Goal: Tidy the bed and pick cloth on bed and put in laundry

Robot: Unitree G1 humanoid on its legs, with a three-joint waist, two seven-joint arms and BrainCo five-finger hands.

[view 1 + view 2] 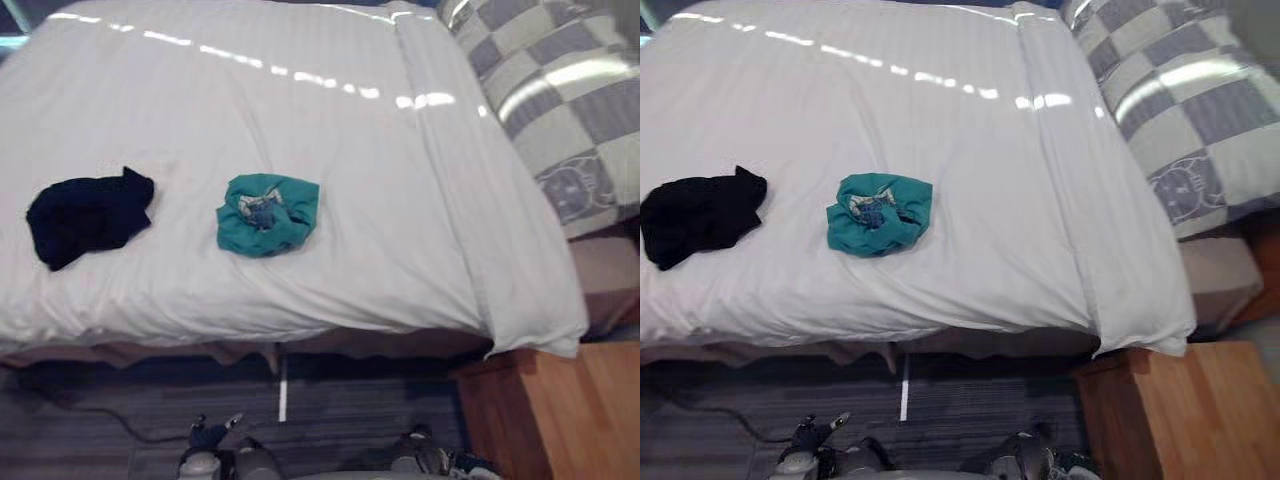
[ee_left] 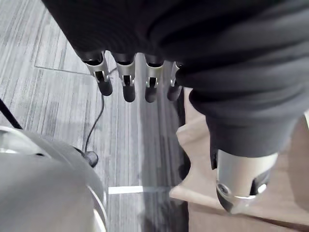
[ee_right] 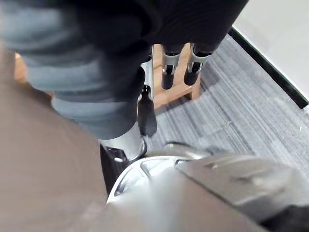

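Observation:
A crumpled teal cloth [image 1: 267, 213] lies in the middle of the white bed [image 1: 400, 230]. A black cloth [image 1: 88, 216] lies further left on the same cover, near the bed's left side. Both of my hands hang low at the near side of the bed, well away from the cloths. My left hand [image 2: 126, 77] is open over the grey floor, fingers straight and holding nothing. It also shows as my left hand [image 1: 205, 442] at the lower edge of the left eye view. My right hand [image 3: 169, 72] is open and empty too, above the floor by the wooden unit.
A grey and white checked pillow [image 1: 560, 90] rests at the bed's upper right. A wooden bedside unit [image 1: 560, 410] stands at the lower right, close to the bed's corner. Grey striped carpet [image 1: 330, 410] runs along the near edge of the bed.

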